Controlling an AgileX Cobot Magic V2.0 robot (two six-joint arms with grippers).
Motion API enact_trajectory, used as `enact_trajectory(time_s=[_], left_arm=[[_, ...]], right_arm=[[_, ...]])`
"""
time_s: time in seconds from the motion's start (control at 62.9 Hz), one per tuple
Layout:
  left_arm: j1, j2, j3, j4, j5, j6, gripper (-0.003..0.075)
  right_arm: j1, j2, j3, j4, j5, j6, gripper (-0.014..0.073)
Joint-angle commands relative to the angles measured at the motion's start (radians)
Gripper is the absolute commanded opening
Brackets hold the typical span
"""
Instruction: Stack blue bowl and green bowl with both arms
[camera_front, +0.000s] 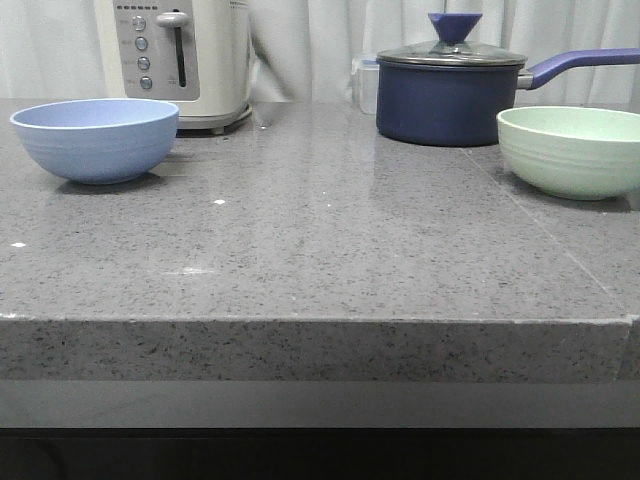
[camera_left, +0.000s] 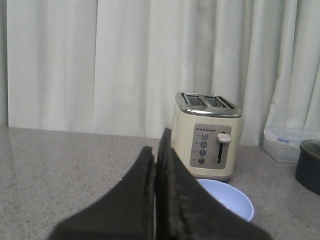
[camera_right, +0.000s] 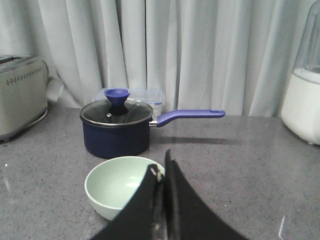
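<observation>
The blue bowl (camera_front: 96, 139) stands upright and empty at the far left of the grey counter, in front of the toaster. The green bowl (camera_front: 572, 150) stands upright and empty at the far right, in front of the saucepan. No arm shows in the front view. In the left wrist view my left gripper (camera_left: 157, 150) is shut and empty, above the counter, with the blue bowl (camera_left: 232, 198) partly hidden behind it. In the right wrist view my right gripper (camera_right: 161, 170) is shut and empty, above the near side of the green bowl (camera_right: 116, 186).
A cream toaster (camera_front: 180, 58) stands behind the blue bowl. A dark navy saucepan (camera_front: 450, 95) with a glass lid and a long handle stands behind the green bowl, a clear lidded box (camera_right: 145, 97) behind it. A white appliance (camera_right: 302, 102) is at the far right.
</observation>
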Motion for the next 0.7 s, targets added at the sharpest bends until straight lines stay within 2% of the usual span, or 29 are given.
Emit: enact_trajectory(time_s=[0.0, 0.159, 0.318, 0.589, 0.684], left_arm=[[-0.007, 0.081, -0.094, -0.009, 0.009, -0.001, -0.002], [-0.007, 0.185, -0.129, -0.009, 0.027, -0.001, -0.002], [-0.007, 0.262, -0.129, -0.009, 0.087, -0.001, -0.002], [-0.007, 0.353, -0.119, -0.009, 0.086, -0.001, -0.002], [-0.007, 0.364, -0.119, -0.004, 0.076, -0.001, -0.0013]], right_arm=[[-0.005, 0.087, -0.094, -0.014, 0.011, -0.007, -0.0055], [-0.005, 0.212, -0.15, -0.014, 0.119, -0.007, -0.0055], [-0.005, 0.302, -0.149, -0.014, 0.129, -0.007, -0.0055], [-0.005, 0.406, -0.149, -0.014, 0.148, -0.007, -0.0055], [-0.005, 0.435, -0.149, -0.014, 0.158, -0.007, -0.0013]])
